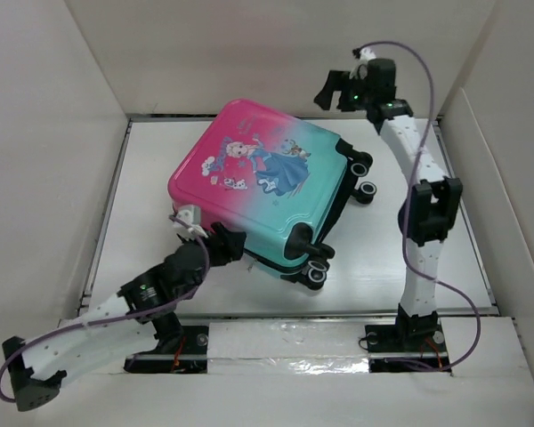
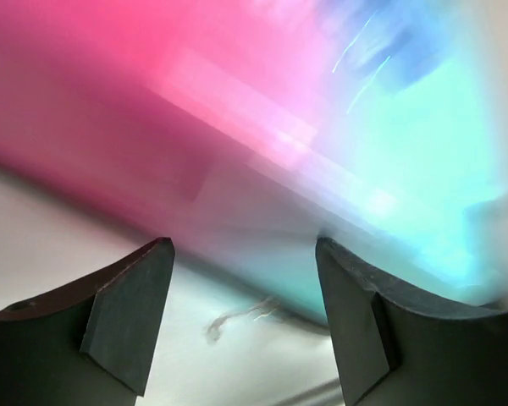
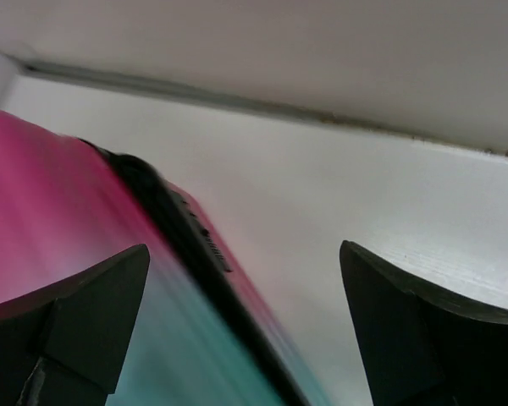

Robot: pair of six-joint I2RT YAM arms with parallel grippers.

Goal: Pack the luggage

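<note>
The luggage [image 1: 267, 178] lies flat and closed on the white table [image 1: 142, 267], with its pink-to-teal printed shell facing up and its black wheels [image 1: 365, 176] on the right side. My left gripper [image 1: 215, 240] is at its near left corner, raised above the table. In the left wrist view the left gripper [image 2: 244, 244] is open with nothing between its fingers, and the luggage [image 2: 237, 110] fills the blurred space just ahead. My right gripper [image 1: 327, 89] hangs raised beyond the far right corner. In the right wrist view the right gripper [image 3: 244, 248] is wide open and empty over the luggage edge [image 3: 68, 211].
White walls box in the table on the left [image 1: 36, 133], back [image 1: 276, 44] and right [image 1: 507, 178]. A taped strip [image 1: 285, 336] runs along the near edge between the arm bases. A thin loose thread [image 2: 237, 317] lies on the table under the luggage's edge.
</note>
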